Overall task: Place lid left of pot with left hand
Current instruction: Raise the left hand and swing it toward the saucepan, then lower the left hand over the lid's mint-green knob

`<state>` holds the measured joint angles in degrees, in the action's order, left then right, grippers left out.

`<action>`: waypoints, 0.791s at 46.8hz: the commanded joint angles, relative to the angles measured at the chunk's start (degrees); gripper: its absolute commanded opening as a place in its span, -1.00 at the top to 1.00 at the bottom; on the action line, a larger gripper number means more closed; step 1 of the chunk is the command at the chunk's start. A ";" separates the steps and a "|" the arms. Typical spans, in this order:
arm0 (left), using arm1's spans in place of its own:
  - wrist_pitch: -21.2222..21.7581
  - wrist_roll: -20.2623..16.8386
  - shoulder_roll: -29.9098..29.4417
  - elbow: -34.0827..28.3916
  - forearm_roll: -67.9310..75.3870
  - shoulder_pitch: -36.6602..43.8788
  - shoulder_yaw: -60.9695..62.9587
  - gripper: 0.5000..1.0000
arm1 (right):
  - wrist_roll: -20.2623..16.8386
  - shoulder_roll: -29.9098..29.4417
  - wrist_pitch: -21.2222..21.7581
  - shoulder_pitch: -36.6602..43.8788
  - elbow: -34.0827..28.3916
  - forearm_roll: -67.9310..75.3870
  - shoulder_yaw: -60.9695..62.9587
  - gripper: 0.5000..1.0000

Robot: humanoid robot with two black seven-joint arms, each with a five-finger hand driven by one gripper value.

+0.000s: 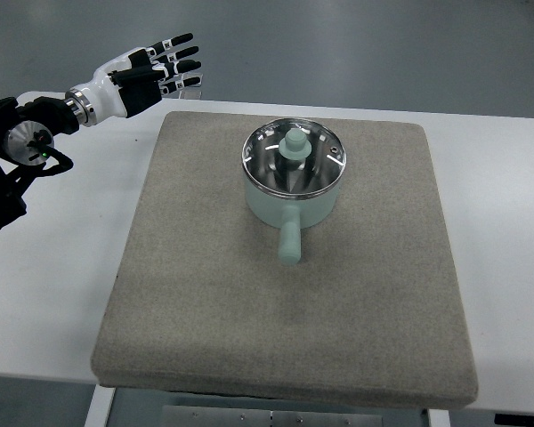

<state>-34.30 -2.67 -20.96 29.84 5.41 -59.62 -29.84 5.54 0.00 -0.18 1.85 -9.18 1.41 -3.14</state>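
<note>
Over at the far left the left robot hand (pixel 160 69) hangs in the air above the desk (pixel 62 267), fingers spread and straight, holding nothing; its black arm comes in from the left edge. To the right of that hand and nearer the robot lies a grey felt mat (pixel 205 302), and the stretch of mat just right of the hand is bare, which looks like the spot where the lid should end up. Further right again sits the pale green pot (pixel 289 209), its handle pointing toward the robot, with the glass lid (pixel 294 156) still seated on the rim and its green knob upright. So I'd judge the task hardly begun: the hand has yet to reach right to the knob, grip it, lift the lid and set it down on the mat between itself and the pot. The right arm is nowhere in sight. The desk is white; beyond it is plain grey-blue floor.
</note>
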 commanded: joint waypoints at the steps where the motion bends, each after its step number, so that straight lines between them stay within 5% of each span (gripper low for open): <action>1: -0.70 -1.63 -0.40 0.05 5.03 -0.66 0.13 -0.98 | 0.00 0.00 0.00 0.00 0.04 0.00 -0.02 -0.69; 18: -0.70 -5.59 -2.16 3.21 37.82 -8.57 2.77 -0.98 | 0.00 0.00 0.00 0.00 -0.05 0.00 -0.02 -0.69; 37: -0.70 -5.86 -2.42 9.97 51.37 -18.24 13.75 -0.98 | 0.00 0.00 0.00 0.00 0.04 0.00 -0.02 -0.69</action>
<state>-35.00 -8.51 -23.38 38.59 56.54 -76.71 -17.20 5.53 0.00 -0.18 1.84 -9.19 1.41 -3.14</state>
